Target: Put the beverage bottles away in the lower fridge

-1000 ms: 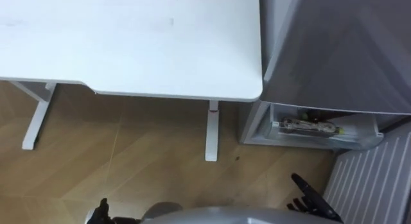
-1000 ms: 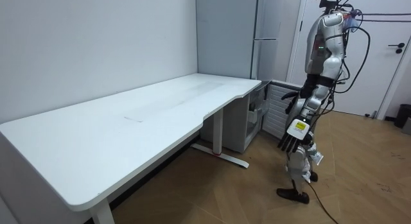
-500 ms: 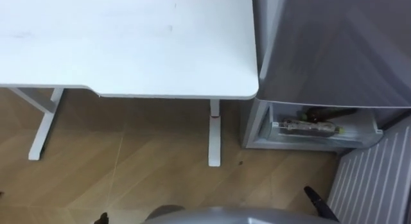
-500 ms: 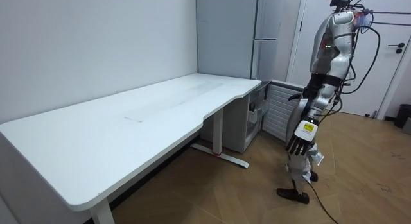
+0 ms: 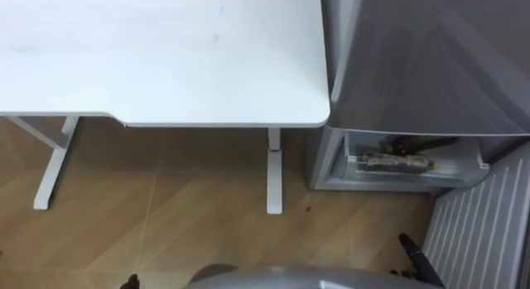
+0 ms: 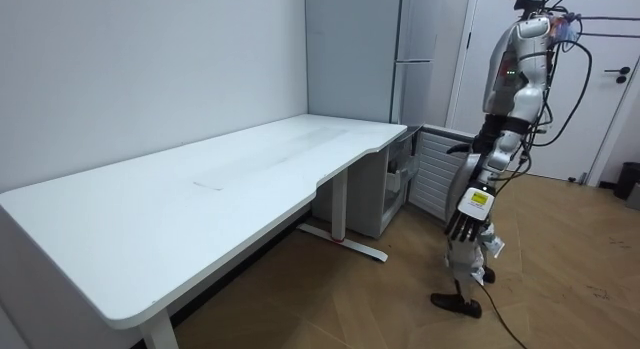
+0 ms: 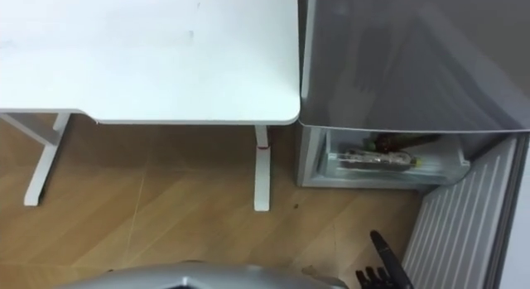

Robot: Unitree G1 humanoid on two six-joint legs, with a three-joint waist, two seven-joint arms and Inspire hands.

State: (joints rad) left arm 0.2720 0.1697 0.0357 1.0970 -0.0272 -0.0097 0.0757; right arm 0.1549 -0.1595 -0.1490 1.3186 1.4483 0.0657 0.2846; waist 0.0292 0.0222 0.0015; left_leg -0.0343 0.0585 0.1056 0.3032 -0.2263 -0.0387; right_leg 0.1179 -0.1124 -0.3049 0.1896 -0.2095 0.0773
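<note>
Pale wooden herringbone floor (image 5: 166, 223) ran up to the foot of a tall grey metal fridge (image 5: 431, 65), which stood against the far wall. Pushed up against the fridge's side was a long white desk (image 5: 166, 57) with white legs, its rounded corner touching the grey cabinet.

At the bottom of the fridge the lower compartment (image 5: 333, 161) stood open. Its ribbed white door (image 5: 480, 231) was swung out from the fridge toward the robot. Inside that compartment sat a shallow white plastic bin (image 5: 464, 169), and the drinks (image 5: 389, 162) lay in it on their sides: one clear, pale one along the front and something darker just behind it, too small for me to make out further.

The robot stood upright on the floor in front of the fridge, close by the open door, facing the cabinet. Its right hand (image 5: 414, 254) was raised just short of the ribbed door, fingers loose and straight, holding nothing. Its left hand (image 6: 466, 214) hung at its side, farther from the fridge, with relaxed fingers pointing at the floor, also empty.
</note>
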